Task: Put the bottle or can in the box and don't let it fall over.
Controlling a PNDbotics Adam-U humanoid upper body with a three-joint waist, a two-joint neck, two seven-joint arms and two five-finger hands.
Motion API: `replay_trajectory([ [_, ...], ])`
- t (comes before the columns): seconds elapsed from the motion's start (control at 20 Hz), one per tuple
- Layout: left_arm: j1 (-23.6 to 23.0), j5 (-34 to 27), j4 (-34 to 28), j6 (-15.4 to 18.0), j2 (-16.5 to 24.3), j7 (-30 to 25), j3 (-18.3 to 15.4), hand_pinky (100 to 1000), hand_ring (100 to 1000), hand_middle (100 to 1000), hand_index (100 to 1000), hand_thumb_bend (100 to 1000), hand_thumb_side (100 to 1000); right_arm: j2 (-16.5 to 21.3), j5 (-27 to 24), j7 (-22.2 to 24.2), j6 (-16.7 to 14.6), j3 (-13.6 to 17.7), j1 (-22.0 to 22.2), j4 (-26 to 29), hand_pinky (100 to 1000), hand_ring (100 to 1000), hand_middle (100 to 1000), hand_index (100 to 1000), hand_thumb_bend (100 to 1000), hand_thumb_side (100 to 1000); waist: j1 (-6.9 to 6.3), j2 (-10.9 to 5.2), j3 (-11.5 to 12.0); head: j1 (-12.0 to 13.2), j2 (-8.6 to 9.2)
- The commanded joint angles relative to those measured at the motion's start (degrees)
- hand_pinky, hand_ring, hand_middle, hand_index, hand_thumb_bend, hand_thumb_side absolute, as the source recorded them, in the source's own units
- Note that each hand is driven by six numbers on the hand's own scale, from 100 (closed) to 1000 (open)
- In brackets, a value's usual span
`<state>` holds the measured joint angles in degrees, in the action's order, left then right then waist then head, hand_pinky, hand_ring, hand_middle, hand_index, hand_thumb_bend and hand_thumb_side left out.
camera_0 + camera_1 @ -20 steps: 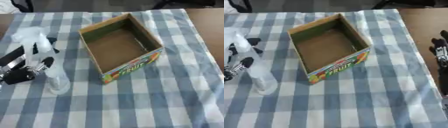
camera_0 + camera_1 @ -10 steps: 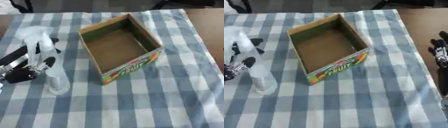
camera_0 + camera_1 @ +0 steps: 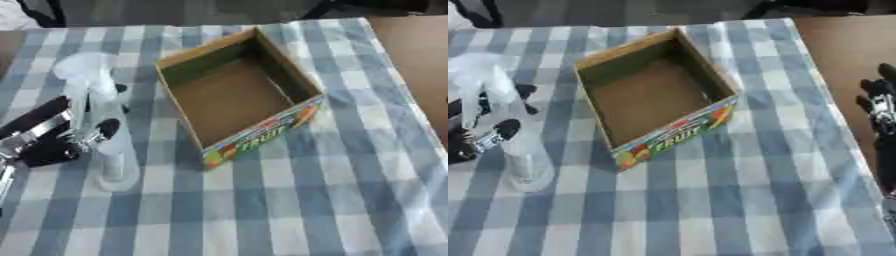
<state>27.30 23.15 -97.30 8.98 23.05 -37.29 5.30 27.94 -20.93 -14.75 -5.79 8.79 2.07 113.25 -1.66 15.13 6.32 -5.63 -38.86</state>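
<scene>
While the open cardboard box [image 3: 241, 95] sat askew near the middle of the table, everything else was placed around it. A blue-and-white checked cloth [image 3: 289, 200] was spread beneath the box and covered most of the brown tabletop [image 3: 837, 50], which was left bare to the right of the box and at the far left corner. On the box's near wall, fruit pictures and the word FRUIT were printed; its brown floor was seen to hold nothing. To the left of the box, a clear spray bottle [image 3: 98, 125] with a whitish trigger head stood upright, its base on the cloth, well apart from the box. The left hand [image 3: 52, 137] was open beside the bottle's upper body, dark fingers not closed on it. To the right of the box, past the cloth's edge, the right hand [image 3: 878, 102] was seen at the frame's border; whether its fingers were spread or curled could not be told. Beyond the box, only a dim floor and dark shapes were made out.
</scene>
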Motion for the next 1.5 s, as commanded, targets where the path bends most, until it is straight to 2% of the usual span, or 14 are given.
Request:
replay_trajectory([
  [0.05, 0.31, -0.02, -1.04, 0.08, 1.33, -0.61, -0.37, 1000, 1000, 1000, 838, 100, 892, 0.72, -0.08, -0.13, 0.4, 0.27, -0.22, 1.34, 947, 948, 1000, 913, 100, 573, -0.02, -0.91, -0.04, 0.08, 0.46],
  [0.65, -0.45, 0.14, -0.57, -0.94, 1.86, -0.34, -1.11, 1000, 1000, 1000, 821, 100, 894, 0.62, -0.12, -0.24, 0.65, 0.27, -0.04, 1.34, 947, 946, 1000, 911, 100, 588, -0.04, -0.95, -0.04, -0.01, 0.55],
  [0.9, -0.85, -1.95, -0.25, -1.93, 1.45, 0.23, -1.26, 1000, 1000, 1000, 800, 100, 858, 0.53, -0.11, -0.3, 0.8, 0.27, 0.01, 1.34, 947, 946, 1000, 911, 100, 587, 0.01, -0.94, 0.0, 0.04, 0.64],
  [1.0, -1.11, -3.49, 0.07, -2.75, 1.01, 0.61, -1.11, 1000, 1000, 1000, 784, 100, 830, 0.5, -0.14, -0.31, 0.8, 0.27, 0.02, 1.34, 947, 946, 1000, 911, 100, 586, 0.04, -0.93, 0.02, 0.1, 0.64],
  [1.15, -1.5, -5.95, 0.47, -4.2, 0.36, 1.21, -0.87, 999, 1000, 1000, 750, 100, 726, 0.46, -0.21, -0.35, 0.81, 0.3, 0.04, 1.34, 947, 945, 1000, 911, 100, 586, 0.09, -0.9, 0.06, 0.15, 0.68],
  [1.2, -1.61, -6.75, 0.54, -4.67, 0.15, 1.43, -0.82, 997, 1000, 1000, 748, 100, 719, 0.44, -0.25, -0.39, 0.8, 0.32, 0.05, 1.34, 947, 945, 1000, 911, 100, 586, 0.1, -0.9, 0.08, 0.18, 0.68],
  [1.25, -1.77, -7.5, 0.63, -5.13, -0.05, 1.6, -0.79, 977, 1000, 1000, 729, 100, 666, 0.42, -0.28, -0.42, 0.8, 0.35, 0.06, 1.34, 947, 945, 1000, 910, 100, 586, 0.12, -0.88, 0.09, 0.19, 0.72],
  [1.4, -2.28, -9.5, 0.83, -6.53, -0.77, 2.07, -0.63, 953, 1000, 1000, 705, 100, 625, 0.34, -0.3, -0.51, 0.77, 0.4, 0.1, 1.34, 947, 945, 1000, 910, 100, 585, 0.18, -0.85, 0.12, 0.24, 0.78],
  [1.5, -2.64, -10.55, 0.89, -7.34, -1.33, 2.3, -0.44, 922, 1000, 1000, 615, 100, 521, 0.3, -0.35, -0.55, 0.79, 0.41, 0.1, 1.34, 948, 944, 1000, 910, 100, 591, 0.19, -0.82, 0.14, 0.31, 0.81],
])
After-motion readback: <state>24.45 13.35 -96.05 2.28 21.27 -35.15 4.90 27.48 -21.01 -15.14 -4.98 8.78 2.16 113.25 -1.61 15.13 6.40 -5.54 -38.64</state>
